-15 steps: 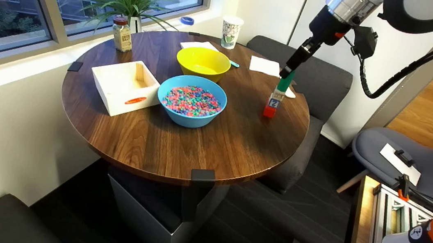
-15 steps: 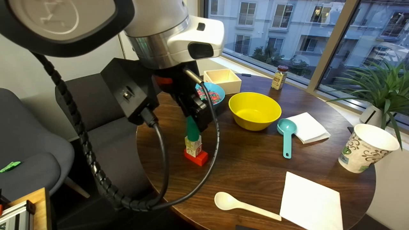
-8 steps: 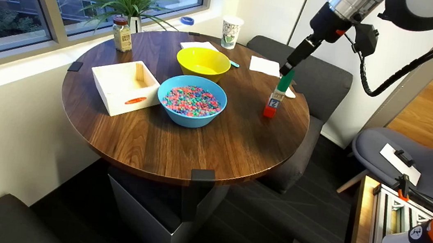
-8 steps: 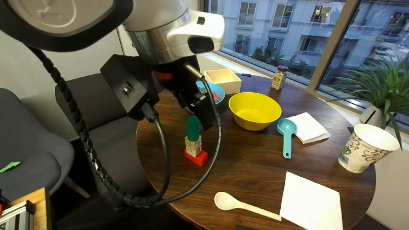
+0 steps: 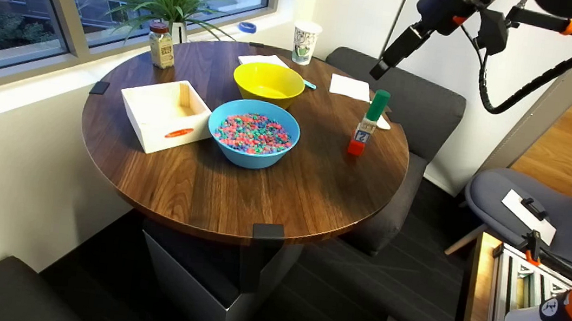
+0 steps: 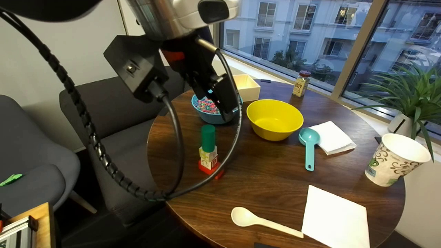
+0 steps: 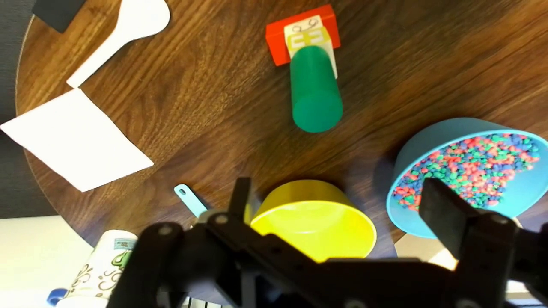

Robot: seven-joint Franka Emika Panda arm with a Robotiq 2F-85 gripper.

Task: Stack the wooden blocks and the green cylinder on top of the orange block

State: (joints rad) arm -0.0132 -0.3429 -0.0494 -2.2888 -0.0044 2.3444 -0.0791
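Two pale wooden blocks (image 6: pixel 211 163) stand one on the other on the orange block (image 6: pixel 206 171), which looks red. Upright on the upper wooden block rests the green cylinder (image 6: pixel 208 138), touching nothing else. In an exterior view the same column shows, the green cylinder (image 5: pixel 378 106) topping it and the orange block (image 5: pixel 356 148) on the table. My gripper (image 7: pixel 337 182) is open, its fingers wide apart with nothing between them. In an exterior view the gripper (image 5: pixel 378 71) hangs above the cylinder's top and clear of it.
A yellow bowl (image 6: pixel 272 129) and a blue bowl (image 5: pixel 222 147) of coloured beads stand on the table (image 5: pixel 259 201). A wooden box (image 5: pixel 145 127), a paper cup (image 5: pixel 305 43), a white spoon (image 6: pixel 244 218), teal measuring spoons (image 6: pixel 309 151) and white napkins (image 6: pixel 334 220) lie around.
A second ago the gripper was at the green cylinder's top. It has let go and moved up and away. The cylinder now stands free on the blocks.
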